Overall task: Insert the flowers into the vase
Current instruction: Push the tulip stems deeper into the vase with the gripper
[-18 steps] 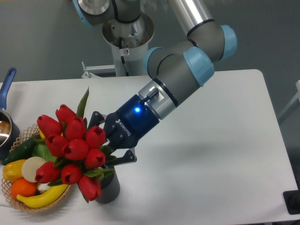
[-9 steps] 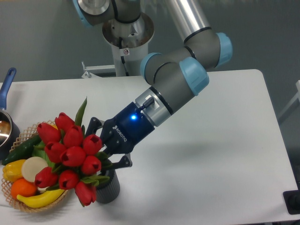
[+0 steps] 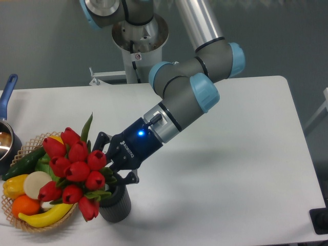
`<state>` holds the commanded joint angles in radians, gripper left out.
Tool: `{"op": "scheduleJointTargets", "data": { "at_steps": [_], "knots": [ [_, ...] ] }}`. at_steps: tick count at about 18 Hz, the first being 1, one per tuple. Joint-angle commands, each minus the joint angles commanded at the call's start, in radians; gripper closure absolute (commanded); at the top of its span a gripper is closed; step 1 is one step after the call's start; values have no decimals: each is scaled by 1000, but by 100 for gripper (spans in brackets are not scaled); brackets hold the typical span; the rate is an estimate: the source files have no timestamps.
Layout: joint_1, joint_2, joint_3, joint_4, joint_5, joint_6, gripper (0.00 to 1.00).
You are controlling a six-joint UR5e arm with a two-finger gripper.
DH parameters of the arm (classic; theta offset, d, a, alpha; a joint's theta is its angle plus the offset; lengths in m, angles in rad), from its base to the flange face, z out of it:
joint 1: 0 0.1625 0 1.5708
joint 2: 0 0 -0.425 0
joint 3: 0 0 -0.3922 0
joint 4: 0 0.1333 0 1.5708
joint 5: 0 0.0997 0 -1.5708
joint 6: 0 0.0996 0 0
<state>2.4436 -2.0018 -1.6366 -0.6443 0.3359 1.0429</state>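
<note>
A bunch of red tulip flowers with green leaves hangs tilted to the left, its buds spreading over the basket's edge. My gripper is shut on the flowers' stems, just above the mouth of the vase. The vase is a short dark grey ribbed cylinder near the table's front edge. The stem ends reach down at the vase's mouth, but leaves and my fingers hide whether they are inside it.
A woven wicker basket with toy fruit and vegetables sits at the front left, right beside the vase. A blue-handled pot stands at the left edge. The arm's base rises behind the table.
The gripper has carried the flowers down and slightly left, closer to the vase's mouth. The arm's wrist has lowered with them.
</note>
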Motion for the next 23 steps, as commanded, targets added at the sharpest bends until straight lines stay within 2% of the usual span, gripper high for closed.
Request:
{"op": "scheduleJointTargets", "data": {
  "at_steps": [16,23],
  "knots": [
    [18,-29,-38,-2,29,89,85],
    [21,-37,-74,-2,64,132,85]
  ]
}}
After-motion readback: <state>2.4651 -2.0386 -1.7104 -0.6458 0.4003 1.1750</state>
